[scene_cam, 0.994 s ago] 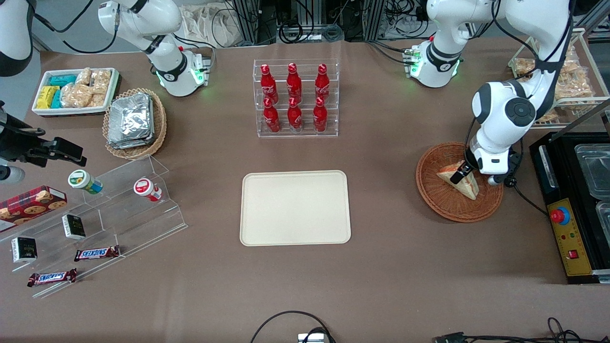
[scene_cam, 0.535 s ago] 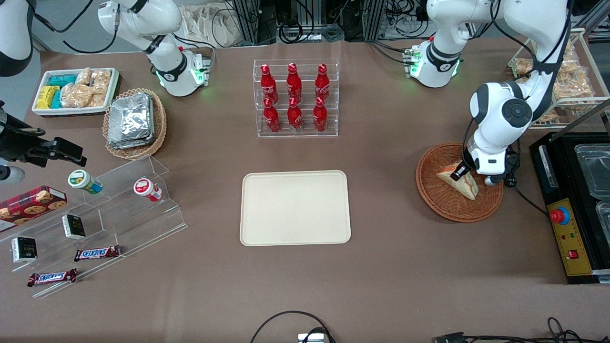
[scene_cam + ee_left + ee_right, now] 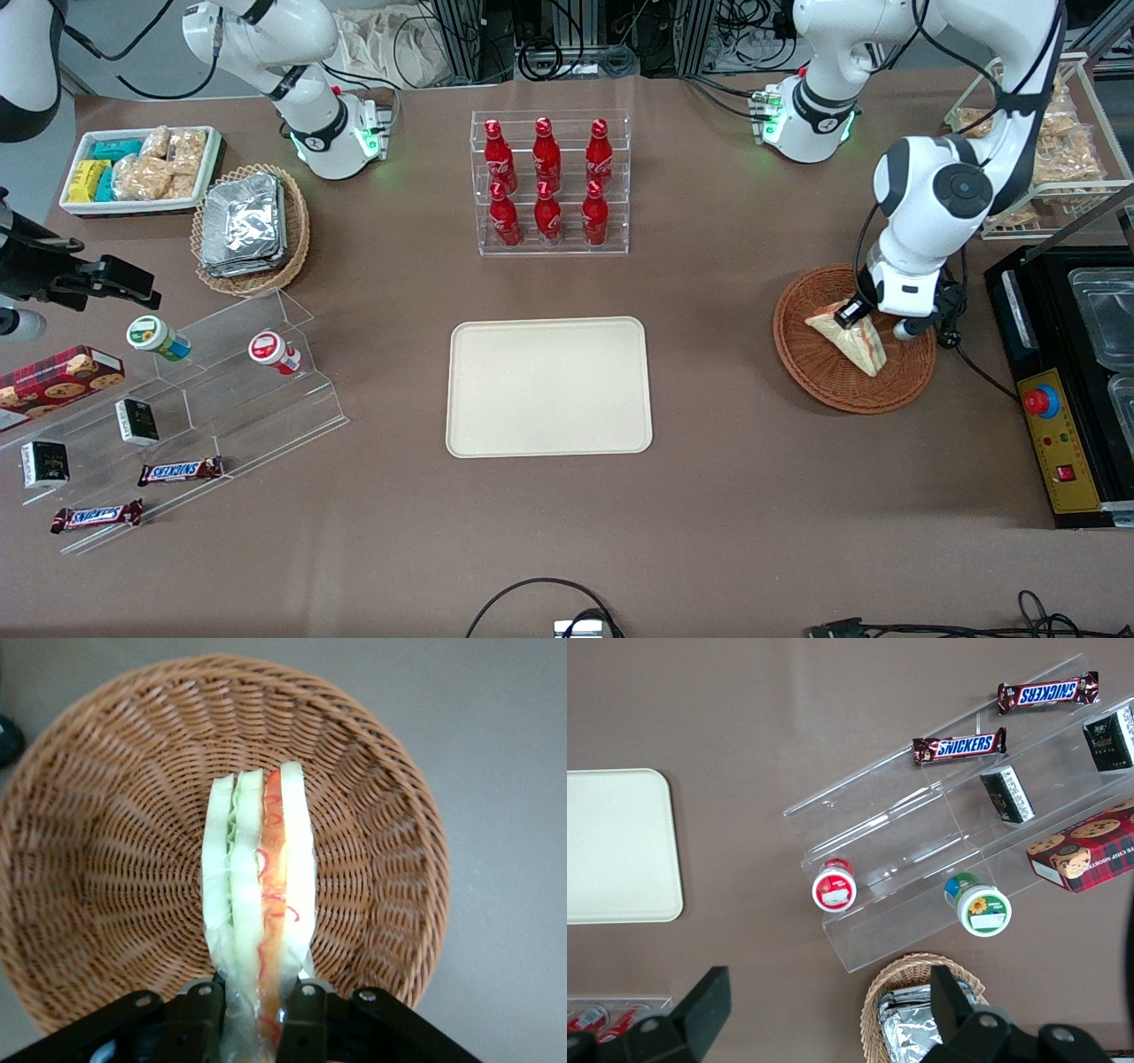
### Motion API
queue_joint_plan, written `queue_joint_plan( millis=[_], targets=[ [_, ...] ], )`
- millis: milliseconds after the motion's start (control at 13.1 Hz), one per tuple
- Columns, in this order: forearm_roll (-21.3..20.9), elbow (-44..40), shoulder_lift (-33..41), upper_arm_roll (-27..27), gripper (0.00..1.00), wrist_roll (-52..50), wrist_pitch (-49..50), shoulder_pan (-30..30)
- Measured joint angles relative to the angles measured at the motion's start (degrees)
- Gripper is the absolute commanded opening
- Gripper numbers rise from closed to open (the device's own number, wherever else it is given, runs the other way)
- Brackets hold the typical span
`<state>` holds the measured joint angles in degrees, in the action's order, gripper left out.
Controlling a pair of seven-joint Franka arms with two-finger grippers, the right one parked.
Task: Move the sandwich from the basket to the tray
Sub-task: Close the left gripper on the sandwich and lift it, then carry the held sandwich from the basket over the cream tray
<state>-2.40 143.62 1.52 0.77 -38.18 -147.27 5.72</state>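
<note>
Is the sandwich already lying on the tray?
No, the sandwich is over the basket, pinched in the gripper; the tray holds nothing.

Tray (image 3: 616, 846): cream, bare, on brown table (image 3: 788, 718).
Acrylic steps (image 3: 921, 868): two Snickers bars (image 3: 959, 746), two dark cartons (image 3: 1007, 795), cookie box (image 3: 1085, 853), two upright cups (image 3: 834, 887).
Foil packs (image 3: 921, 1014): in tan basket (image 3: 879, 992).

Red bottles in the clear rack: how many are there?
6. All stand in the clear rack, farther from the front camera than the tray: three red bottles on the upper step, three on the lower; none seems hidden.
</note>
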Motion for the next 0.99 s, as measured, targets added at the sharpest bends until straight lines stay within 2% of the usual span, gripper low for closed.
queue_joint_plan(
  millis=[382, 994],
  targets=[
    [-0.04, -0.05, 5.69, -1.92, 0.20, 10.20, 3.64, 0.01],
    [-0.06, -2.31, 6.08, -14.09, 0.22, 12.67, 3.75, 0.20]
  ],
)
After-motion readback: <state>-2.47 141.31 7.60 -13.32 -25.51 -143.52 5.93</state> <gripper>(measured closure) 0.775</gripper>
